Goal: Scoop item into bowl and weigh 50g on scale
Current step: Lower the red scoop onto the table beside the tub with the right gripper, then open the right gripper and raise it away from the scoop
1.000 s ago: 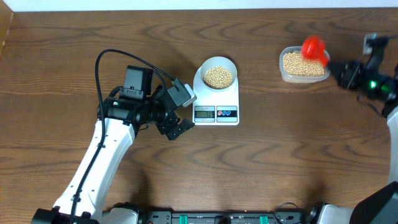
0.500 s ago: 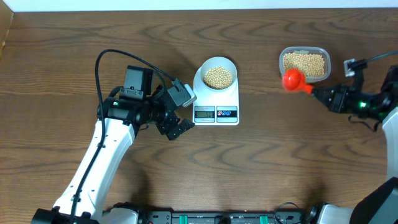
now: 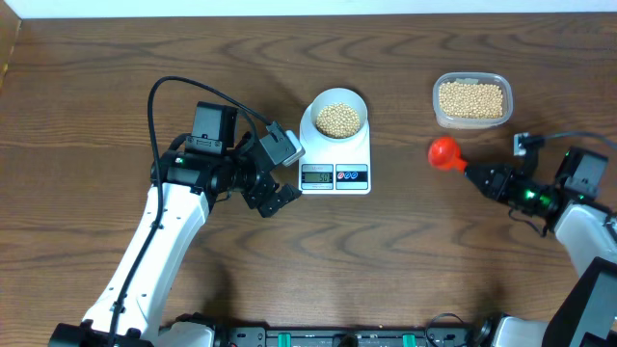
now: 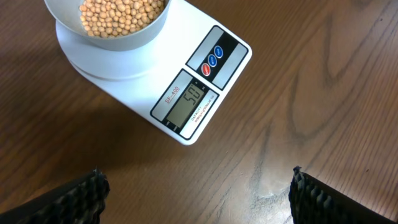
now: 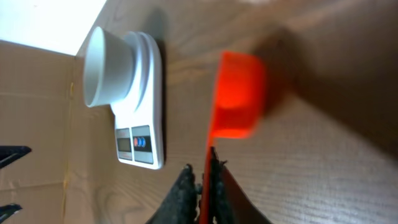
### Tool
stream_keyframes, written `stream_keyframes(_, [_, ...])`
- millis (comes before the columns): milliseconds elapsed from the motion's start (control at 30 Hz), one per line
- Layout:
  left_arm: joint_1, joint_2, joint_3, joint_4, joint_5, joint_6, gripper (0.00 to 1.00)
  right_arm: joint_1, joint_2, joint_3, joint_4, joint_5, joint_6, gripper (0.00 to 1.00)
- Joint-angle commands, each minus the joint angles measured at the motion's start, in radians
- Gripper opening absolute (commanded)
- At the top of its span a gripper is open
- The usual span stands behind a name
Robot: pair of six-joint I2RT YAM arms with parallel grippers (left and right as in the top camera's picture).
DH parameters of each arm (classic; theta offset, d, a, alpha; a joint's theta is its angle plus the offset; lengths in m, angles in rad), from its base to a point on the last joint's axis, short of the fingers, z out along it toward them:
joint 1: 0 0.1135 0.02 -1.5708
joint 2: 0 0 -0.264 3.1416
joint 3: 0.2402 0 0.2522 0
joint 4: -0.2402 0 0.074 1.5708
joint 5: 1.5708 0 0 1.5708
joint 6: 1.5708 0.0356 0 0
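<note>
Left wrist, scale (image 4: 194,93) labelled SF-400, reads 50

Writing on the scale (image 4: 148,92)
Its grey display (image 4: 193,103) shows the digits 50. The model mark SF-400 is printed just beside the display. A finer line of print along the opposite edge is too small to read.

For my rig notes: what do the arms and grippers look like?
Both arms are white links with black joints. A black cable loops over the left arm; a grey camera box sits at its wrist. The left gripper has black ribbed fingers. The right arm carries a green light, and the right gripper is black too.
</note>
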State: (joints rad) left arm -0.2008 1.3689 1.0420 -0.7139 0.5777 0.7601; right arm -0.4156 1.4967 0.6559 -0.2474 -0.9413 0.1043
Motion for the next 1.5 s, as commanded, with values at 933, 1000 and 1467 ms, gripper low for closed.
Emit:
stream_keyframes(933, [0.003,0.000,0.023,-0.003,0.013,0.006,0.95,-0.002,-0.007,-0.069,0.338,0.397,0.082,0.99])
stream_keyframes(1000, [0.003,0.000,0.023,-0.003,0.013,0.006,0.95,-0.002,-0.013,-0.069,0.394,0.396,0.082,0.99])
stream_keyframes(1467, [0.003,0.000,0.023,-0.003,0.013,0.006,0.95,-0.002,-0.172,-0.067,0.842,0.397,0.160,0.99])
